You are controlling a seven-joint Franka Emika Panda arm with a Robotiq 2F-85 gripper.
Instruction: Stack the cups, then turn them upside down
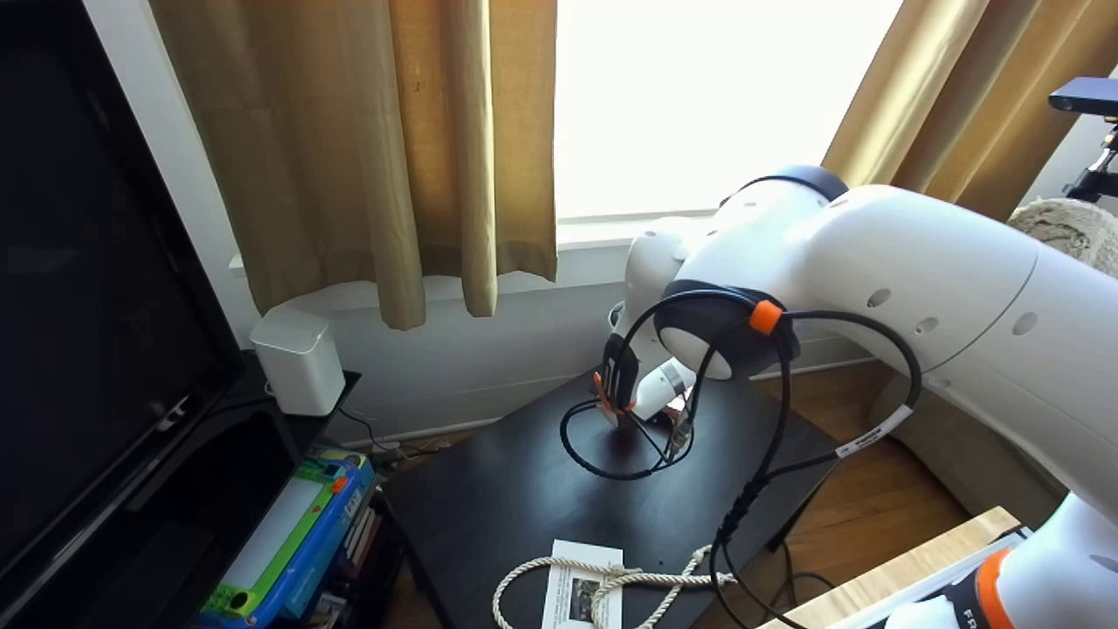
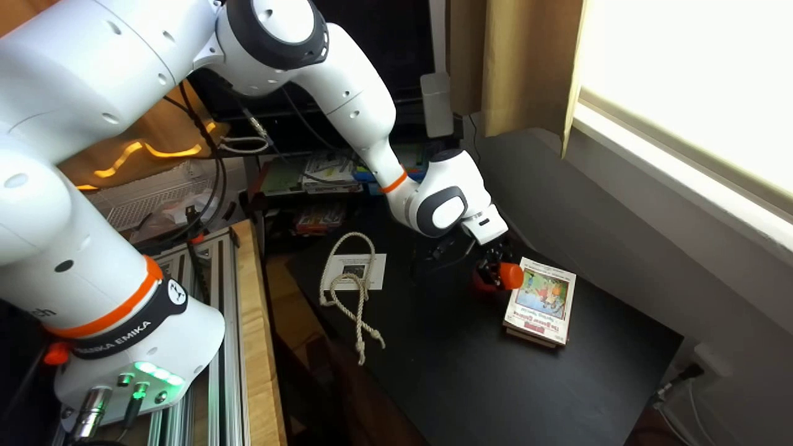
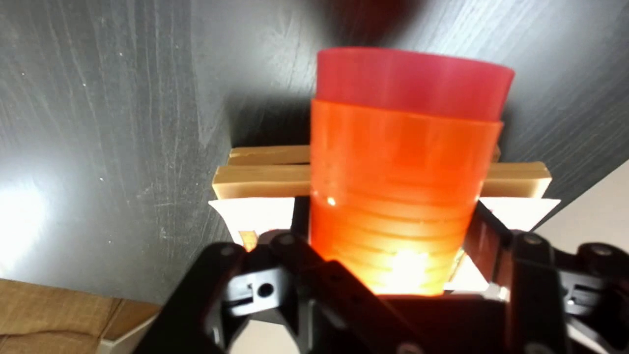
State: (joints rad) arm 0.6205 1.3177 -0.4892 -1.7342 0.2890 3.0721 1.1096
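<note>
end effector (image 3: 394,223) clamped on an orange cup (image 3: 393,157), red cup (image 3: 413,88) tucked inside

nearest in the wrist view, the end effector grips the orange cup from both sides. the red cup nests in it, a band of red standing out past the orange rim; what lies deeper inside is hidden. together they are tipped sideways near two stacked books (image 2: 539,303), the red end pointing away from them; whether they touch the black worktop (image 2: 557,384) i cannot tell. in both exterior views a rope (image 1: 664,577) loops over a white printed card (image 1: 587,553) on the worktop.
</note>
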